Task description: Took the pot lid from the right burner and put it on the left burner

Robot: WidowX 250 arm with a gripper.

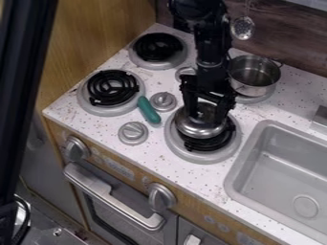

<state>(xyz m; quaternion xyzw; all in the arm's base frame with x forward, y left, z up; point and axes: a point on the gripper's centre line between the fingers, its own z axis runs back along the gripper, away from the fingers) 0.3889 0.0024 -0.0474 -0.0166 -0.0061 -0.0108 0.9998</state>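
Over the front right burner [203,154]: gripper [206,115] pointing down at the pot lid [197,128]. Claw is released, fingers spread, shiny metal visible between them. Lid is on that burner's black coil, off center toward the back left. Can't tell whether either finger touches it. Front left burner [112,88] has its coil bare. Green object [148,110] lies slantwise between the two front burners, near a round counter knob [163,101]. Metal pot [254,75] sits at back right, behind the lid. Slotted spoon [243,27] hangs by the wood-look wall. Gray sink [234,176] on the right.
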